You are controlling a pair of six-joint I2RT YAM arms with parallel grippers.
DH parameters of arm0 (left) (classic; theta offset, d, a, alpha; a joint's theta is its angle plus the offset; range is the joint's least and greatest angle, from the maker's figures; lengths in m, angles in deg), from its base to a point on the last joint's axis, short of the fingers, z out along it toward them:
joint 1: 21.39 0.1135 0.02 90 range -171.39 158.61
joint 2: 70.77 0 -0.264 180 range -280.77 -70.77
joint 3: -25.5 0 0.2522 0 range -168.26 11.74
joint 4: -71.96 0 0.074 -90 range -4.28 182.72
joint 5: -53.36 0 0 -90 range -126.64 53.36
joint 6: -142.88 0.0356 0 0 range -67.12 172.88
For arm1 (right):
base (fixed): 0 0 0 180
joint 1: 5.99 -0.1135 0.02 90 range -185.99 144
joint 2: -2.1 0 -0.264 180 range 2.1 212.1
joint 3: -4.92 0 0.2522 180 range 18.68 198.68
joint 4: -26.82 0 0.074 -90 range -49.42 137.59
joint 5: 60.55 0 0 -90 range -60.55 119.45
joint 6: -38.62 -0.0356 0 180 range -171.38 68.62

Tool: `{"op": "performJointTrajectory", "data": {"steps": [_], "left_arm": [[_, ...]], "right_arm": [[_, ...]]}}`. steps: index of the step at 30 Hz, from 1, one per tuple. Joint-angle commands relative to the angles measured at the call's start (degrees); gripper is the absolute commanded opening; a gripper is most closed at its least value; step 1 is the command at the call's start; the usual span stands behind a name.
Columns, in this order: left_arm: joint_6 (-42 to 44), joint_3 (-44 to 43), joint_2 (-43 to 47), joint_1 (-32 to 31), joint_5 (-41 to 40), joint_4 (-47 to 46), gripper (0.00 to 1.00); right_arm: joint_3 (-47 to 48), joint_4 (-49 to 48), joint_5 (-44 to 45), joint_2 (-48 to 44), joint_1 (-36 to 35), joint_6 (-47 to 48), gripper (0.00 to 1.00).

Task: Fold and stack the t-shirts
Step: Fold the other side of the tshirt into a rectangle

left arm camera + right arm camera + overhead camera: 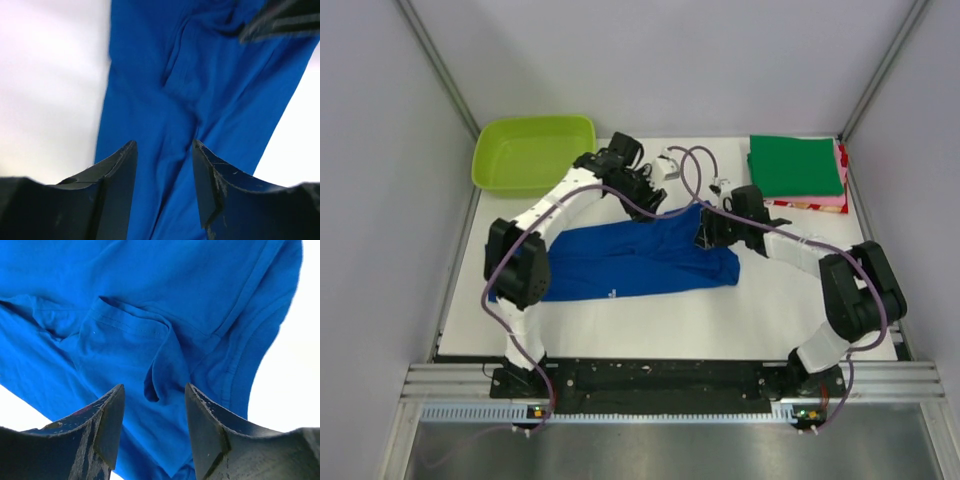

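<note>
A royal-blue t-shirt [620, 262] lies rumpled across the middle of the white table, a small white mark showing at its near edge. My left gripper [655, 200] hovers over its far upper edge, jaws open and empty; the blue cloth [165, 100] runs through the middle of its wrist view. My right gripper [708, 232] hovers over the shirt's right end, open and empty, above a raised fold [162, 380] near a sleeve hem. A folded green t-shirt [795, 165] tops a stack at the back right, with a pink one [842, 175] and a red one [800, 206] showing beneath it.
A lime-green plastic tub [532, 152] stands at the back left corner. Grey walls enclose the table on three sides. The black rail [660, 380] with the arm bases runs along the near edge.
</note>
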Motion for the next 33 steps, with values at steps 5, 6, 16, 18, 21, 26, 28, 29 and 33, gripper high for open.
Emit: {"op": "performJointTrajectory", "data": {"steps": [5,6,16,18,21,26,28,29,33], "left_arm": [[-18.3,-7.2,-14.5,-0.9,12.2,-9.7,0.50],[-19.0,-7.6,-15.5,-1.3,13.4,-10.2,0.50],[-19.8,-8.5,-21.1,-3.6,9.6,-11.5,0.44],[-19.4,-8.9,-21.5,-3.6,8.5,-11.5,0.32],[-18.4,-9.1,-21.4,-3.7,6.6,-10.9,0.14],[-16.1,-8.3,-19.4,-3.5,4.8,-9.7,0.00],[-16.3,-7.2,-16.9,-3.5,4.9,-10.0,0.00],[-16.4,-6.3,-15.4,-3.4,5.2,-10.3,0.00],[-16.3,3.9,-7.4,-2.8,3.2,-18.5,0.00]], "right_arm": [[2.4,-5.9,-5.4,6.2,1.2,-3.8,0.29],[2.0,-6.4,-6.0,6.4,1.5,-4.4,0.23],[0.7,-7.2,-7.5,5.9,3.0,-6.5,0.00],[1.1,-6.7,-7.5,6.0,3.2,-6.5,0.00],[1.5,-6.1,-7.4,5.8,4.2,-6.5,0.00],[2.8,-5.5,-8.1,5.5,6.0,-5.5,0.00],[3.9,-5.1,-8.1,6.1,6.2,-4.2,0.00],[4.8,-4.7,-8.1,6.5,6.1,-3.3,0.00],[9.2,-0.7,-6.4,9.6,6.2,0.2,0.00]]}}
